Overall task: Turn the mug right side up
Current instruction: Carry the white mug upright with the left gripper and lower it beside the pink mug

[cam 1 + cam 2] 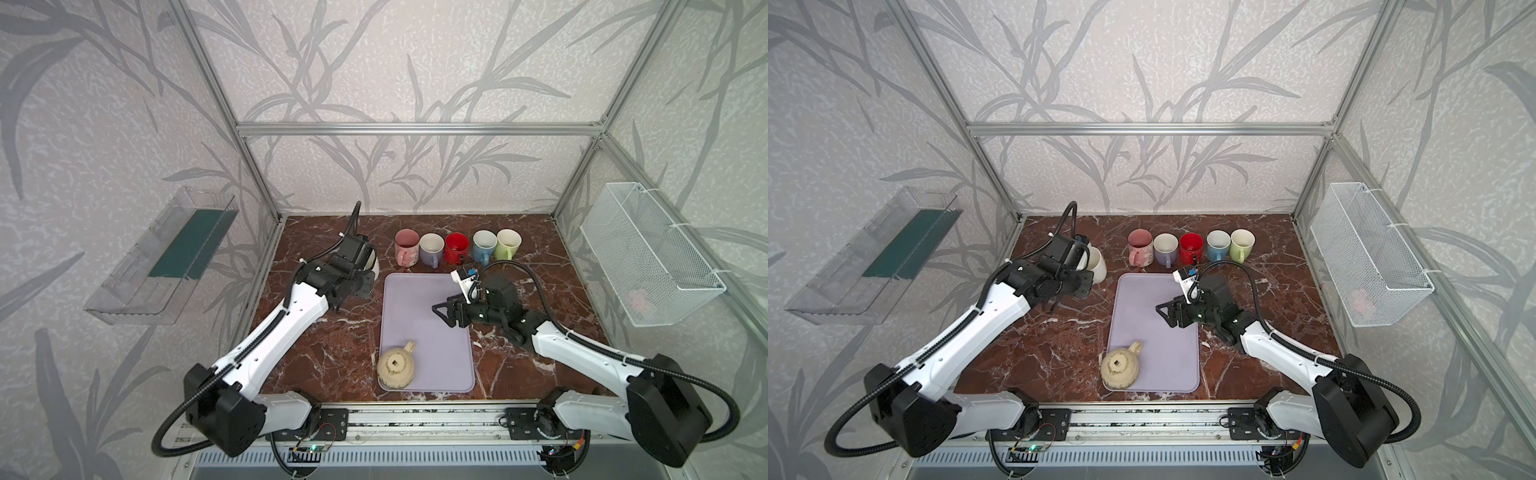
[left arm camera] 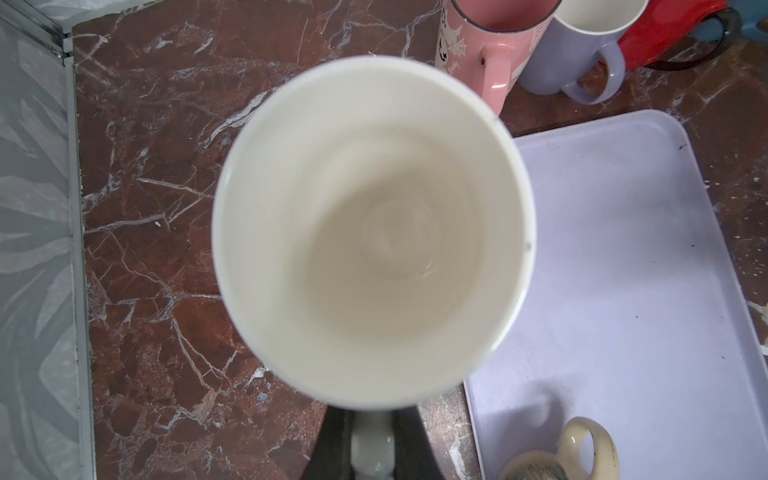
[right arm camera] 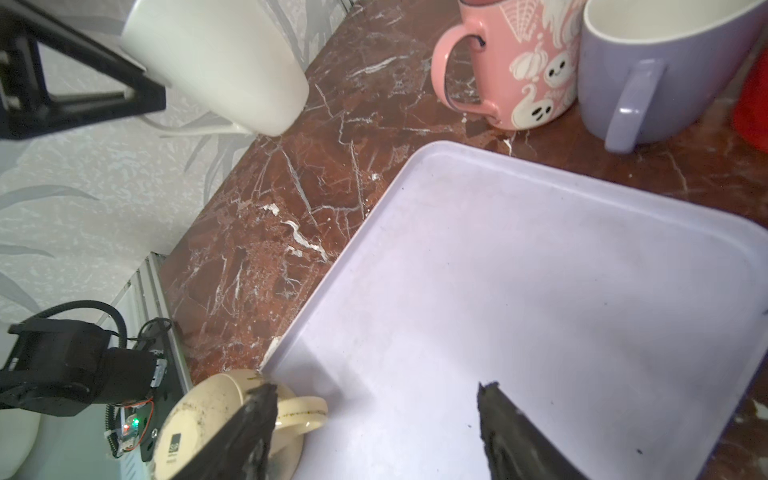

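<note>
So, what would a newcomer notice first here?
Five coloured mugs stand in a row at the back of the table. The left gripper holds a white mug by its handle, left of that row. A beige mug lies upside down in the near-left corner of the lavender tray.

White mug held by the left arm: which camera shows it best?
The left wrist view: the white mug fills it, mouth facing the camera, inside empty. The right wrist view shows only its outside; in both top views the left arm hides much of it.
</note>
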You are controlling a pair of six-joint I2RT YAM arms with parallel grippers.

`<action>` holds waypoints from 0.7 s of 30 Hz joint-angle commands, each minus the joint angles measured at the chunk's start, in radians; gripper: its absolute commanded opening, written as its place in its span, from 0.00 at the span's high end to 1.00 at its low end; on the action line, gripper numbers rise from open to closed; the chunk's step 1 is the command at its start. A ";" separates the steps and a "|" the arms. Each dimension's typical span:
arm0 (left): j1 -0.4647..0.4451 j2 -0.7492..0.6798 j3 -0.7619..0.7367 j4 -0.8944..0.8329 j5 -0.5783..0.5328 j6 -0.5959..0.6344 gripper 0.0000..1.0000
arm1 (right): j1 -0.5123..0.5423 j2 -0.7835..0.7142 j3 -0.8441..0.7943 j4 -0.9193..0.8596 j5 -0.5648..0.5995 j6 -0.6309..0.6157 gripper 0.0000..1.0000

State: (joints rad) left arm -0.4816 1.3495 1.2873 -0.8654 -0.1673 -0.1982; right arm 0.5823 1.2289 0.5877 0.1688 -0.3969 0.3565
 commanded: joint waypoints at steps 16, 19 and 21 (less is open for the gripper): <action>0.031 0.414 0.336 0.087 -0.175 0.040 1.00 | 0.000 -0.006 -0.111 0.226 -0.010 0.147 0.24; 0.041 0.466 0.366 0.096 -0.163 0.030 1.00 | 0.000 -0.017 -0.115 0.227 -0.003 0.150 0.23; 0.048 0.495 0.380 0.108 -0.152 0.025 1.00 | -0.002 -0.019 -0.118 0.228 0.005 0.150 0.23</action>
State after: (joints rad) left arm -0.4461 1.8339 1.6127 -0.8078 -0.2867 -0.1680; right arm 0.5823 1.2331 0.4877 0.3607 -0.4015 0.4973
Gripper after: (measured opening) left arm 0.092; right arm 0.766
